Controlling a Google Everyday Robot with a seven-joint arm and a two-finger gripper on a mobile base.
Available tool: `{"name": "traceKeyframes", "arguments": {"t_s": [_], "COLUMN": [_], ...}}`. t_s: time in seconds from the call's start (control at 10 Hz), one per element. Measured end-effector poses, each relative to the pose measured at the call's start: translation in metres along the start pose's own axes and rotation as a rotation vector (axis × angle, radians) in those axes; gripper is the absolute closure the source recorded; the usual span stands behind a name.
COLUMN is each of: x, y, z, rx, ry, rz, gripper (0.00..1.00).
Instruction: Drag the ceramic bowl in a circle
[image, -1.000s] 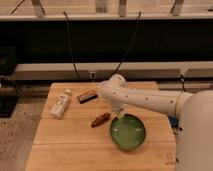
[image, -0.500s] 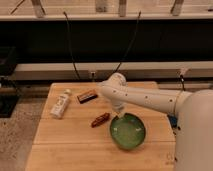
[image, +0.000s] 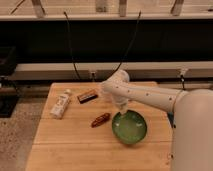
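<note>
The ceramic bowl (image: 130, 128) is wide, round and glossy green with a paler inside. It sits on the wooden table (image: 65, 142), right of the middle. My white arm reaches in from the right and bends down. The gripper (image: 122, 110) is at the bowl's far left rim, touching or just over it. The rim under the gripper is hidden.
A reddish-brown snack packet (image: 100, 120) lies just left of the bowl. A dark bar (image: 87, 95) and a white bottle (image: 60, 104) lie further back left. The table's right edge is close to my body. Cables and a rail run behind the table.
The bowl and the gripper at its rim have shifted slightly toward the back of the table. The other objects have not moved.
</note>
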Motion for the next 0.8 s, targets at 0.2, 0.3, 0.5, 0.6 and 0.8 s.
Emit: {"name": "traceKeyframes", "arguments": {"t_s": [0.2,0.3,0.5,0.6,0.8], "x": [0.032,0.046,0.053,0.049,0.036], "y": [0.008,0.017,0.036,0.047,0.077], "z": [0.001,-0.001,-0.005,-0.008,-0.017], "rx": [-0.008,-0.014,-0.023,-0.027,-0.040], "ry": [0.012,0.016,0.016,0.008,-0.024], "rz": [0.054,0.080,0.104,0.109,0.112], "gripper": [1.00,1.00,1.00,1.00,1.00]}}
